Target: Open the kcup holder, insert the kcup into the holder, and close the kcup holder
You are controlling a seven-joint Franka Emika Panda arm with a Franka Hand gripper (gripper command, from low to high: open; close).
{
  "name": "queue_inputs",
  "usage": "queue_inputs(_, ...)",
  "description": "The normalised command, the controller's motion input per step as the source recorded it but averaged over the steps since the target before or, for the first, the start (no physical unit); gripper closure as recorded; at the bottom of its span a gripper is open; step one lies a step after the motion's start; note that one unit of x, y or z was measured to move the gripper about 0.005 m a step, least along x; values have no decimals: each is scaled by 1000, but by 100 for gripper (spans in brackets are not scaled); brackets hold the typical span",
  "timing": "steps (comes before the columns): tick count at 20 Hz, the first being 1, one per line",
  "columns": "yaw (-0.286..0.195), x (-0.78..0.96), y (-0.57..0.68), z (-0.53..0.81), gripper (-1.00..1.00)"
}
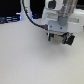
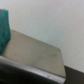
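Claw (image 1: 59, 38): hangs over the pale tabletop (image 1: 30, 60); spread or pressed together, cannot tell.
Kcup (image 2: 4, 27): green patch at the wrist view's edge, close against the claw; whether gripped, cannot tell.
Kcup holder: not seen.

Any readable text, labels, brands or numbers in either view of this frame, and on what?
None can be read. The exterior view shows the claw over a bare white table, with no legible marking. The wrist view is blurred: a green object and a grey surface, no lettering.
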Motion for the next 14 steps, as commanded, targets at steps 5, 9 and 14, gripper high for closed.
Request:
queue_inputs(5,121,-183,521,21,-100)
queue_inputs(9,99,-217,578,36,-100)
queue_inputs(14,70,-352,628,37,-100)
